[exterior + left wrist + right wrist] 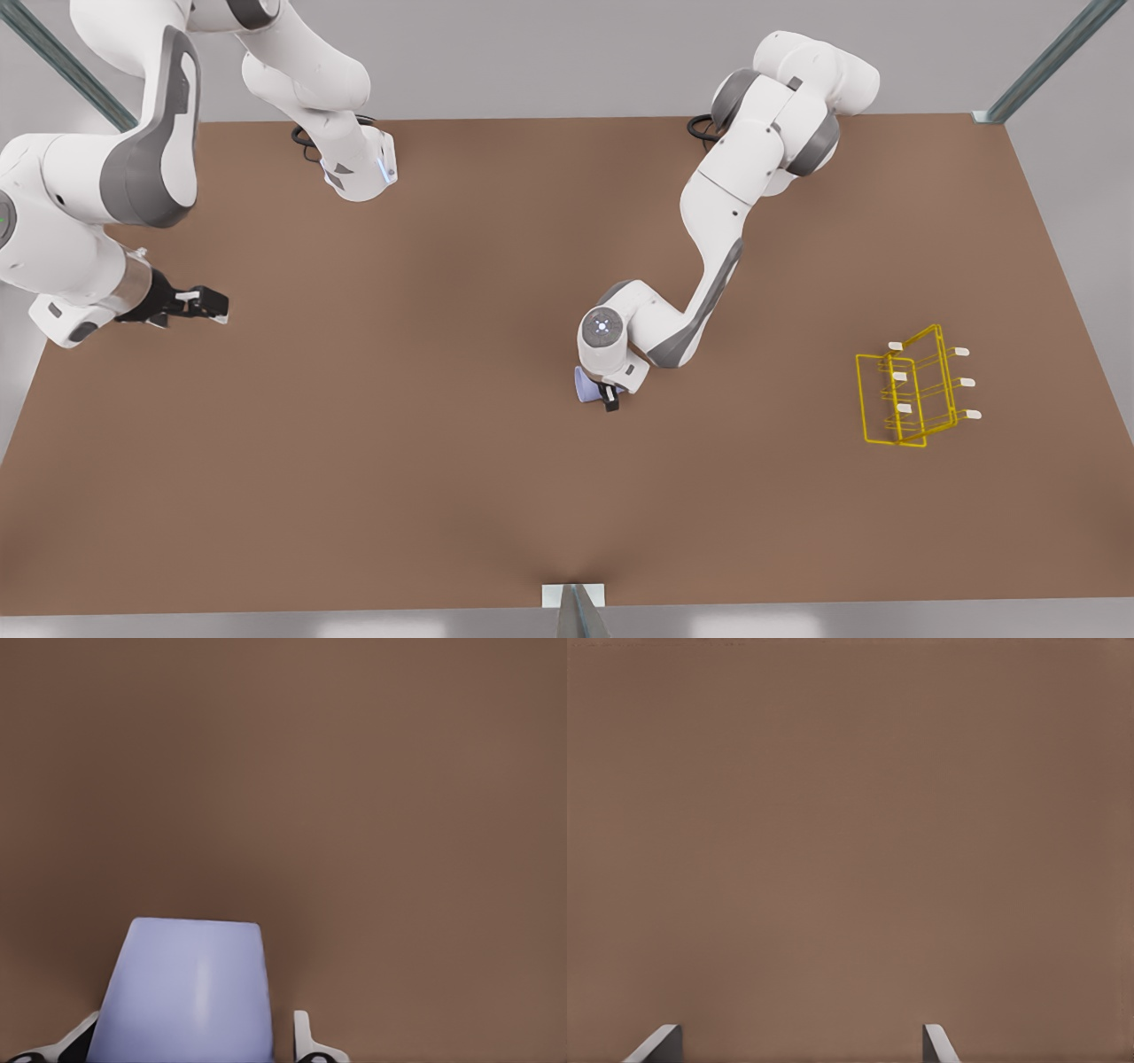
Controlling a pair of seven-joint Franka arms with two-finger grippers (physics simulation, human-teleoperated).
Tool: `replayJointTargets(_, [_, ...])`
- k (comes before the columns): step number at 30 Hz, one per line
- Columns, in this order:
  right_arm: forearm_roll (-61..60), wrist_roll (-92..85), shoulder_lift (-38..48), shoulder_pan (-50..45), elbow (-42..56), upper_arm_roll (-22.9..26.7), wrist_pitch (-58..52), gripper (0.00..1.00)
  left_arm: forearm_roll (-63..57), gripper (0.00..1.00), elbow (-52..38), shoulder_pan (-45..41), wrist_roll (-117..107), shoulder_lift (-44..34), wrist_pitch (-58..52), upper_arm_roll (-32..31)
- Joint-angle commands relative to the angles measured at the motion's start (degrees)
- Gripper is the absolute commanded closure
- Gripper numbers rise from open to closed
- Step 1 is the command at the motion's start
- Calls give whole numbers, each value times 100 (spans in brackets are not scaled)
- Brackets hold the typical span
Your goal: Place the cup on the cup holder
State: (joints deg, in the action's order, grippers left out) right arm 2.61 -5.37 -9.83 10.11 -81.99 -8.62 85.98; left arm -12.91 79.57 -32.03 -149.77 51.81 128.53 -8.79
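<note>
Your left gripper (602, 390) clasps the cup (585, 385); cup holder (912, 390) at 3 o'clock (well apart). Your right gripper (208, 304) waits, fingers spread, empty.

Lavender-blue cup (585, 385), yellow cup holder (912, 390), brown table (443, 443).

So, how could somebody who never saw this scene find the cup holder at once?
Start from the brown table and go to its side at the front view's right. The cup holder stands there alone, apart from both arms. It is the only yellow thing: a thin wire frame with white-capped prongs.
</note>
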Motion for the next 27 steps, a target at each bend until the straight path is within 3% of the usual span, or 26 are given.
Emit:
replayJointTargets(1, [20, -245, -36, -27, 34, -8, 199, 0, 7, 0, -3, 4, -395, 4, 111, -9])
replayJointTargets(2, [29, -245, -141, -53, -1, -8, 358, 0, 7, 0, -3, 4, -395, 4, 111, 0])
replayJointTargets(4, [73, -245, -195, -79, -45, -8, 332, 0, 16, 31, -3, 21, -369, -13, 102, 0])
replayJointTargets(12, [310, -184, -344, -35, -63, -8, 428, 0, -45, 29, -82, 39, -114, -734, -794, -44])
replayJointTargets(17, [310, -184, -388, -27, -63, -8, 437, 0, -1381, 29, -73, -312, -123, -752, -2938, -79])
replayJointTargets(22, [310, -192, -388, -9, -72, -8, 411, 0, -2532, 29, -73, -392, 264, -752, -5944, -79])
replayJointTargets(27, [310, -201, -379, -27, -133, -8, 411, 0, -3965, 28, 6, -225, 484, -251, -6490, 527])
